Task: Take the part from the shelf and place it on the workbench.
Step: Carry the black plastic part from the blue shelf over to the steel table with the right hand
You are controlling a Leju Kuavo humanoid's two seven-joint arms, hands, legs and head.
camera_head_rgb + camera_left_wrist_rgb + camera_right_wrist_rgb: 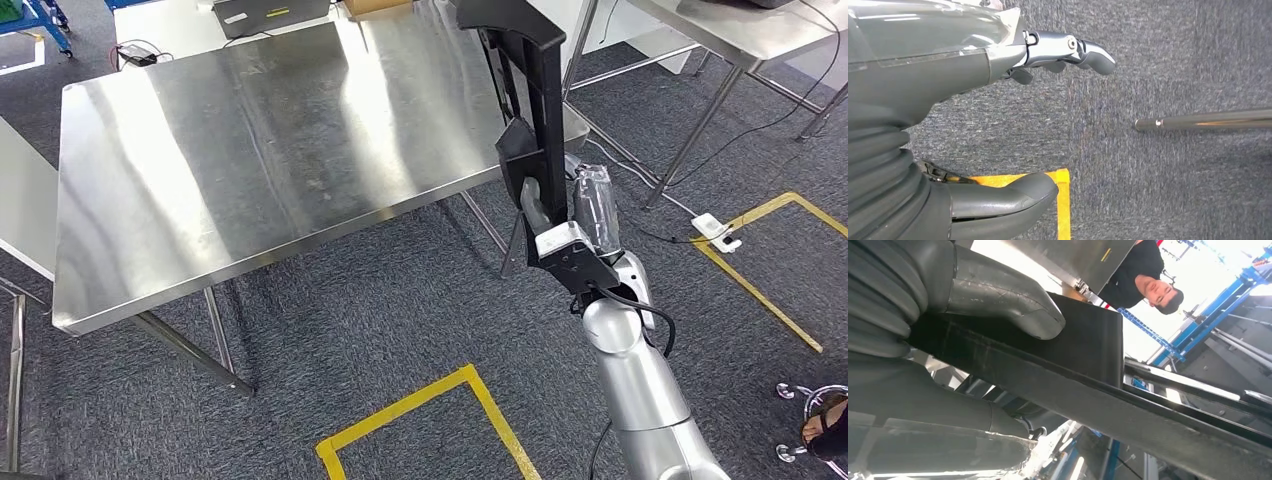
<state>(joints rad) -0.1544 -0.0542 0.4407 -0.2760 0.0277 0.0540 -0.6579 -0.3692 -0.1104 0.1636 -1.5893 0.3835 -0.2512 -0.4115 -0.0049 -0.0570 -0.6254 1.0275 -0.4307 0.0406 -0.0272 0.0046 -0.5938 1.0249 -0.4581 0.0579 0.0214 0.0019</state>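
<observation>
The steel workbench [260,150] had a broad bare top, its near edge and right corner bordered by grey carpet [400,330] marked with yellow tape [430,400]. The right hand [560,215] gripped a long black part [535,90], an angular bar with flat plates, holding it upright in the air just off the bench's right corner, thumb [1013,300] pressed on its flat face. The left hand [938,100] hung over the carpet, fingers [1083,50] spread and holding nothing.

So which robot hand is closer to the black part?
Right. The right hand grips the black part beside the table. The left hand hangs over carpet, holding nothing.
</observation>
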